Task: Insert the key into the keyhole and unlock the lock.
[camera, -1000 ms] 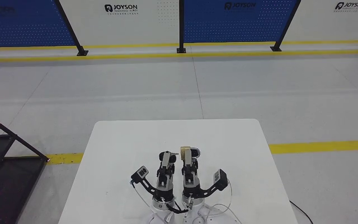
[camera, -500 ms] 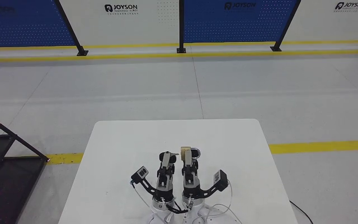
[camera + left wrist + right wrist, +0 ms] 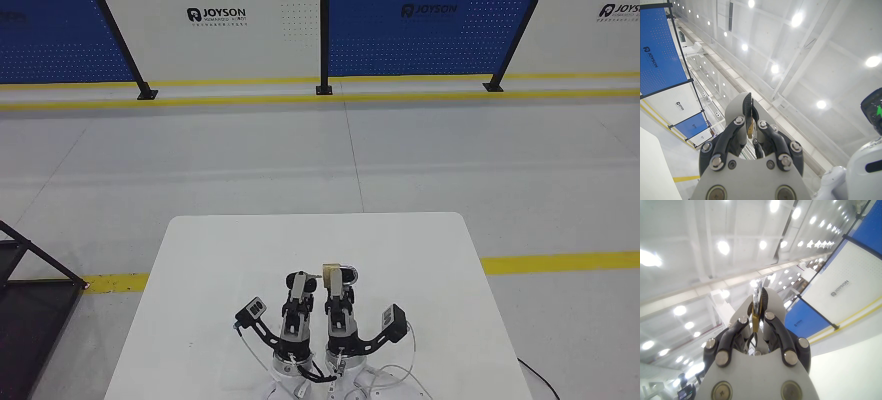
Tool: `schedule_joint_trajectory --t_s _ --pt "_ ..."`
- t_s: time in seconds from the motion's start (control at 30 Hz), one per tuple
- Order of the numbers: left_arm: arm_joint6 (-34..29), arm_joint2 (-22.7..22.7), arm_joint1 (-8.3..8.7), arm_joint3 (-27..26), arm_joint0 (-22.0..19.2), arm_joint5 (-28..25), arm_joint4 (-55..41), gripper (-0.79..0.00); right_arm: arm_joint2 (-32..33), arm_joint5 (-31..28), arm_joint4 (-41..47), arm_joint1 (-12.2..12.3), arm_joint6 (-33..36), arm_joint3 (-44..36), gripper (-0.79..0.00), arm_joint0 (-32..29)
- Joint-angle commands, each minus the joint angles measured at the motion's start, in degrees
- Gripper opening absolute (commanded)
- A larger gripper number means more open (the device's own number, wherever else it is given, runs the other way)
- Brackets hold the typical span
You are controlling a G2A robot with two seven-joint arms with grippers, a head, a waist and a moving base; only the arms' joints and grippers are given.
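Both arms stand side by side over the white table's point(image 3: 260, 250) near edge, fingers pointing upward. My left gripper point(image 3: 750, 106) is shut on a small brass key point(image 3: 750, 127), pinched between its dark pads with only a short piece showing. From above, this left gripper point(image 3: 298, 282) sits just left of the other. My right gripper point(image 3: 758, 295) is shut on a brass padlock point(image 3: 755, 318), whose silver shackle point(image 3: 758, 290) pokes past the fingertips. In the top view the padlock point(image 3: 331, 270) shows at the tip of the right gripper point(image 3: 338, 276). The key's tip is right at the padlock.
The far part of the table point(image 3: 400, 240) is bare white surface. A black rack point(image 3: 25, 290) stands on the floor left of the table. Blue and white barrier panels point(image 3: 60, 40) line the far side of the floor.
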Motion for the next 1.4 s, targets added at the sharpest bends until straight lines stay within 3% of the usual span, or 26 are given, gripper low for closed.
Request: schedule_joint_trajectory --t_s 0.0,0.97,1.13,1.37 --pt "0.1 0.1 0.07 0.0 0.0 0.1 0.1 -0.785 -0.1 0.0 0.0 0.0 0.0 0.0 -0.785 0.0" --pt "1.6 0.0 0.66 -0.8 0.4 1.6 0.9 -0.785 -0.8 1.7 -3.3 0.0 0.2 1.0 -0.785 0.3" --pt "2.8 -4.7 1.13 -4.1 5.1 2.8 6.1 -0.785 -0.3 5.3 -8.9 0.8 3.6 1.5 -0.785 -0.5" --pt "-0.9 -17.2 2.98 -10.9 12.8 -0.9 4.4 -0.785 3.7 8.2 -10.1 2.0 6.4 -1.1 -0.785 -3.7"
